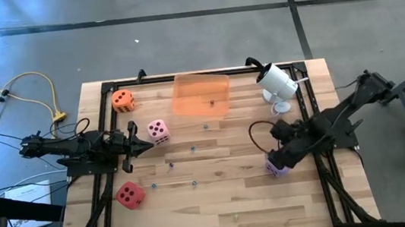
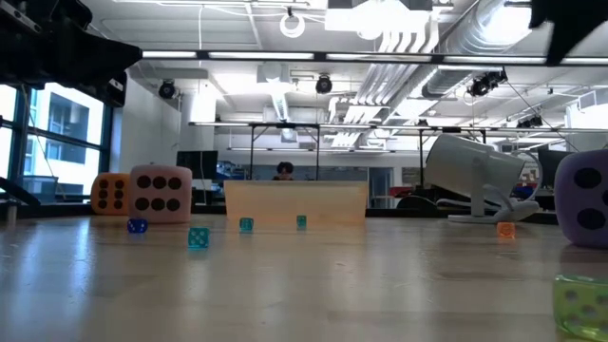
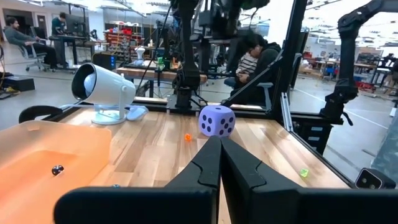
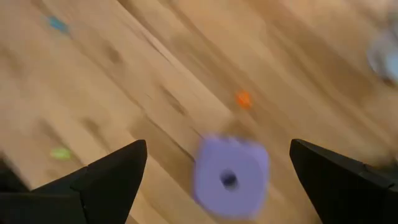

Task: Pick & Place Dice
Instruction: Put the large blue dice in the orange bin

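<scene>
Purple foam die with dark pips [image 4: 231, 176] sits lower centre of the right wrist view, on the wooden desk [image 4: 155, 68], framed between the spread jaws of the right gripper [image 4: 217, 177], untouched. In the high view we place this die [image 1: 274, 167] right of centre, under the right gripper [image 1: 278, 160].

Risks, as we judge them:
- Right wrist view is smeared; if the arm descends this fast, one finger may clip the die and roll it off line.
- Foam is soft; a hard squeeze could pop it out sideways.
- A small orange die [image 4: 243, 98] nearby could be nudged.

Left gripper [image 1: 143, 144] waits mid-left, jaws pressed together, just beside the pink foam die [image 1: 158, 131]. Orange foam die [image 1: 123, 100] upper left, red foam die [image 1: 129, 194] lower left. Translucent orange tray [image 1: 221, 107], upper centre, holds none of the four.
</scene>
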Motion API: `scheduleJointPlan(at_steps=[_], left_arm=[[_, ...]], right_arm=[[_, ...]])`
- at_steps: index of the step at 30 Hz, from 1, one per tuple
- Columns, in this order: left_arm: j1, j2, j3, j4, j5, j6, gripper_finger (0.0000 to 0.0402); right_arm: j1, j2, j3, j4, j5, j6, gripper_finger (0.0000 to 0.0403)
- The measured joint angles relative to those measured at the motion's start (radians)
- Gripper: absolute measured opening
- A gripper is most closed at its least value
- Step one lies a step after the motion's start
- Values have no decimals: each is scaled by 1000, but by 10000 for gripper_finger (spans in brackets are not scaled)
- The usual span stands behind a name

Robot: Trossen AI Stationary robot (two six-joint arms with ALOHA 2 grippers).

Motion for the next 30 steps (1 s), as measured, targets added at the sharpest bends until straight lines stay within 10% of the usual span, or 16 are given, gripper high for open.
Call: scheduleJointPlan(at_steps=[7,30], left_arm=[[0,0,0,0,0,-3,1],[0,0,0,0,0,-2,1]], right_arm=[[3,150,21,-146,-174,74,388],[8,249,-72,-35,-215,20,388]])
